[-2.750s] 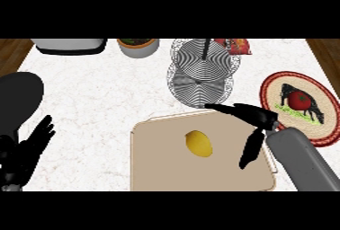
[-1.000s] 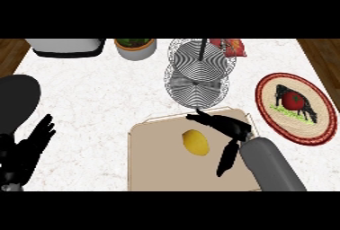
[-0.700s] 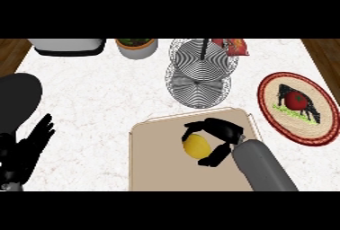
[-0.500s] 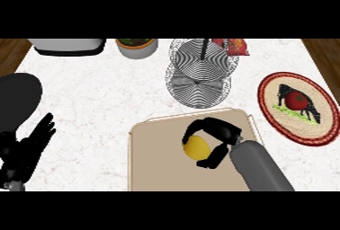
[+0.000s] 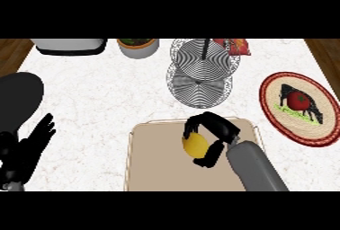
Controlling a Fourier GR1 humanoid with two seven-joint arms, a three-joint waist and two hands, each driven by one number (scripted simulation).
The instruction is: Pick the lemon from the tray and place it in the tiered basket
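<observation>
The lemon (image 5: 194,146) is observed as a small, smooth, yellow oval lying on the beige tray (image 5: 159,166), in its upper middle part, near the tray's far rim. The right hand (image 5: 212,134) is curled round the lemon from the right side, with fingers arched over its top and thumb below, so that part of the fruit is hidden; whether the lemon is lifted off the tray cannot be told. The tray is set at the near edge of the desk (image 5: 100,99), right of centre. The tiered basket (image 5: 199,72), of fine wire with a dark upright stem, is placed just beyond the tray's far rim, towards the far edge of the desk. A round woven plate (image 5: 315,130) bearing a red item and greens is noted near the right edge. At the far edge a grey appliance (image 5: 69,45), a pot with a plant (image 5: 138,46) and a red packet (image 5: 238,45) are recorded. The left hand (image 5: 30,148) is seen at the left near corner, open with fingers up, resting.
</observation>
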